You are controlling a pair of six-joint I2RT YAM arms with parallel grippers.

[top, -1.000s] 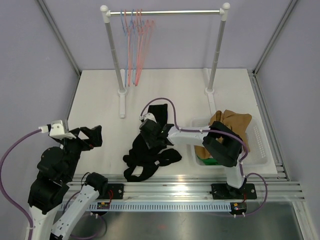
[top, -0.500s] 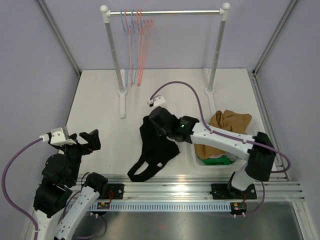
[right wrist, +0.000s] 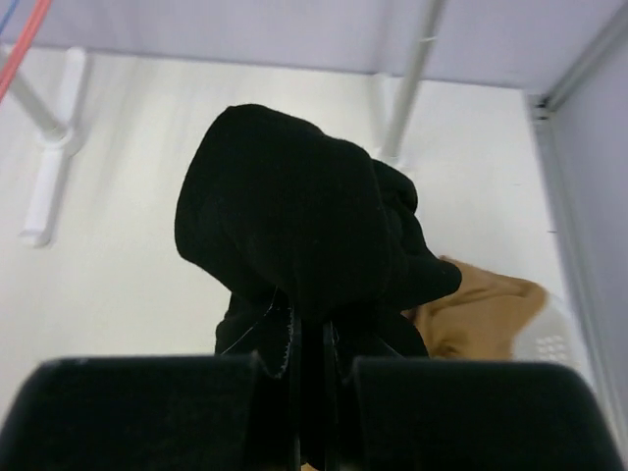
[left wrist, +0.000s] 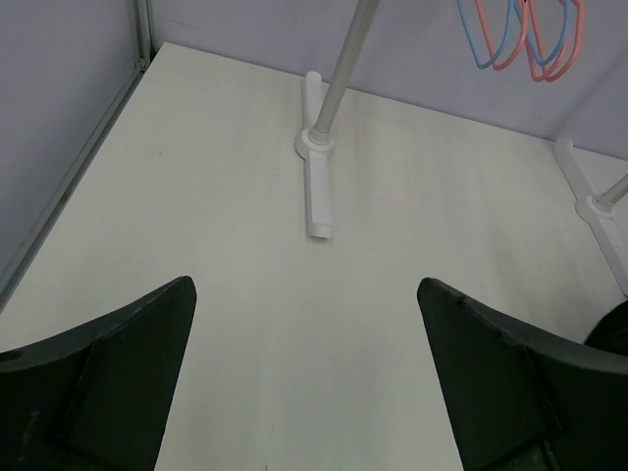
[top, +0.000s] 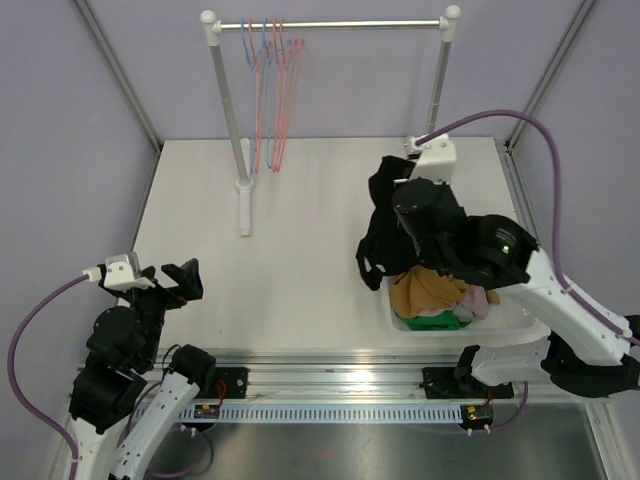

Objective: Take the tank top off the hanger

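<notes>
The right gripper (right wrist: pixel 312 345) clamps the black tank top (right wrist: pixel 294 211), bunched at its 12 o'clock. The left gripper (left wrist: pixel 304 334) gapes wide, well away at 8 o'clock.

Right hand (top: pixel 402 203) gripping black tank top (top: pixel 376 243) above white bin (top: pixel 500 319) edge, left hand (top: pixel 184 279) well apart
</notes>
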